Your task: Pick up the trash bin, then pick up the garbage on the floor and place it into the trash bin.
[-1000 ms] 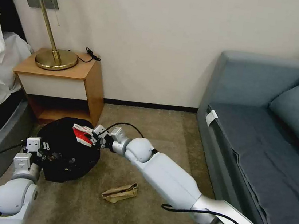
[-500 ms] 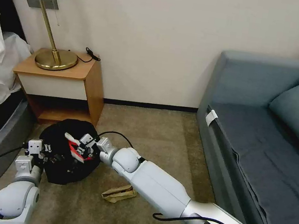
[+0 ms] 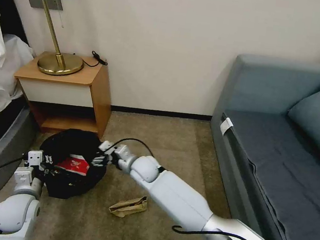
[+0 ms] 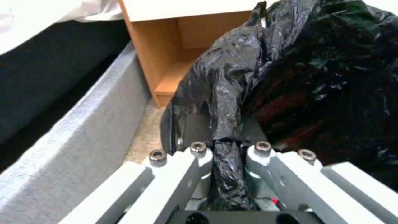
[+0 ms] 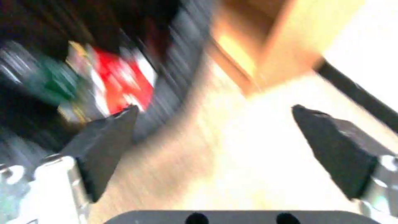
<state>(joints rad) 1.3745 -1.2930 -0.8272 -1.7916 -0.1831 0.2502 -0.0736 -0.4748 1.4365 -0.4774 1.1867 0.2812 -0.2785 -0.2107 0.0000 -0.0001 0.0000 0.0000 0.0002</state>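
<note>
Left claw clamps bag rim, keeps trash bin mouth up; right claw spread, empty beside it; carton inside.

The head view looks forward and down from high up, taking in the carpet, a nightstand by the wall and a sofa on the right, with both arms reaching in from below. The left wrist view sits very close behind the left gripper, facing the trash bin; bin and nightstand appear in the head view too. The right wrist view, blurred, looks past the right gripper at the floor and a red-and-white carton, which the head view sees in the bin
</note>
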